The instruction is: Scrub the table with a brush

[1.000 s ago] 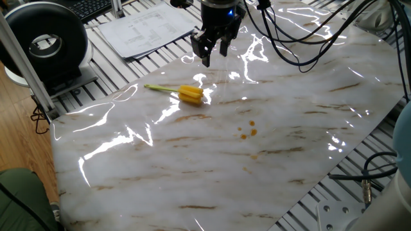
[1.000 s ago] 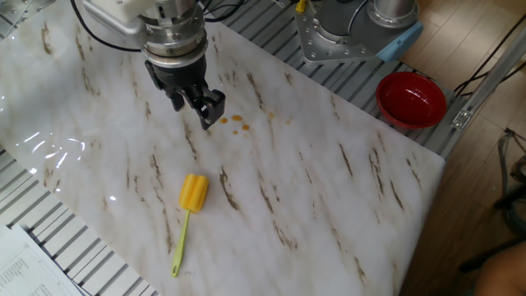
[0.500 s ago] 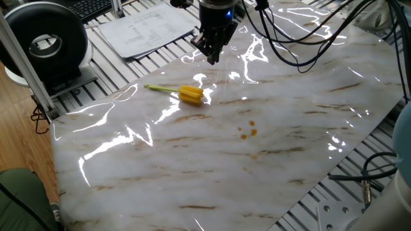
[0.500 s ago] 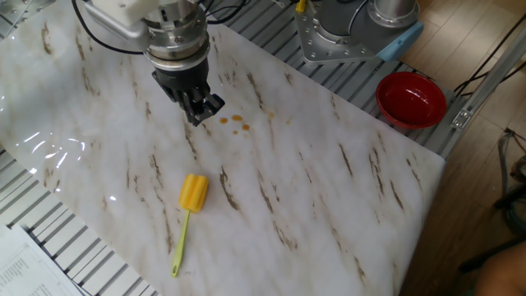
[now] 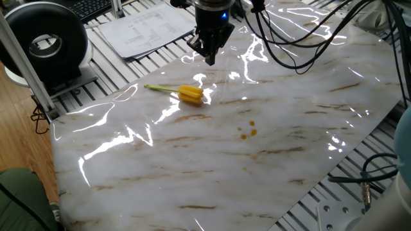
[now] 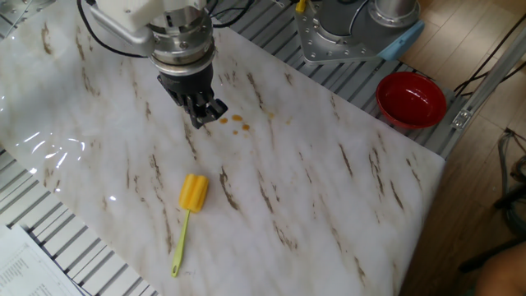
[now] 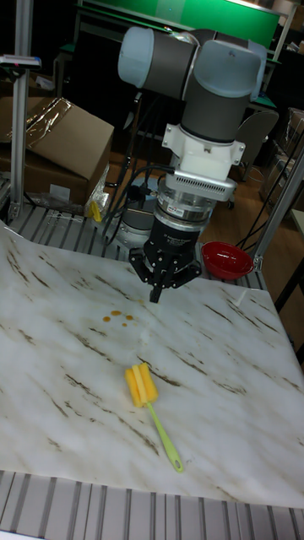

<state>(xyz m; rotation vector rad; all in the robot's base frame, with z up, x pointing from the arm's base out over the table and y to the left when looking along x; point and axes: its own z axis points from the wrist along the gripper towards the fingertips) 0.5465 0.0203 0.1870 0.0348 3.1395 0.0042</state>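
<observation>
Near the top edge of one fixed view, the gripper (image 5: 209, 59) hangs above the table (image 5: 289, 160) with its jaws drawn together to a point, holding nothing; the brush (image 5: 182, 94) lies flat on the marble well below and left of it, yellow head to the right and thin handle pointing left, while a few orange stains (image 5: 246, 131) sit apart to the right and a printed sheet (image 5: 144, 29) rests on the grey slats beyond the slab. From the other fixed view, the gripper (image 6: 206, 115) is again seen closed, just beside the orange stains (image 6: 236, 122), and the brush (image 6: 189, 215) lies apart from it nearer the table's (image 6: 329, 197) lower edge, handle trailing down and left; a red bowl (image 6: 411, 99) stands off the slab at the right. Across the tall fixed view, the gripper (image 7: 158, 293) points down with fingers together above the table (image 7: 228, 363), the stains (image 7: 117, 316) lie to its left, and the brush (image 7: 149, 399) rests nearer the front edge.
</observation>
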